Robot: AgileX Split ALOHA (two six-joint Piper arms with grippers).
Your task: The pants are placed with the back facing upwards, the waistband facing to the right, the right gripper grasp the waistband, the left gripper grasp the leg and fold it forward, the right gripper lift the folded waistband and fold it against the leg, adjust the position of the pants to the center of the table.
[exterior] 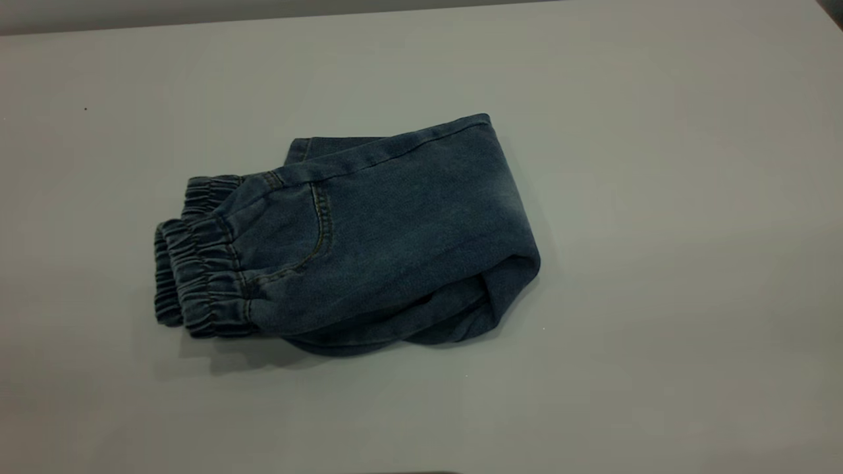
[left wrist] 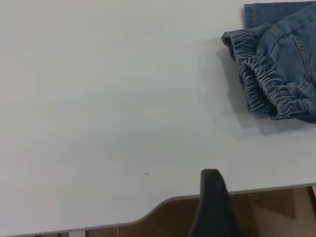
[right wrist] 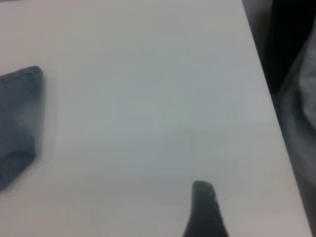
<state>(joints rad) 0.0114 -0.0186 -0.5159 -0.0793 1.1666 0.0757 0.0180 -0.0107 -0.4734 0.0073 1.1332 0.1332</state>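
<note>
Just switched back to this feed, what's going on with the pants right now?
Nothing is holding them. The pants lie folded into a compact bundle on the table, waistband at the exterior view's left, roughly mid-table. Both arms are pulled back off the cloth: only one finger of the left gripper and of the right gripper shows, over bare table near the edge.
</note>
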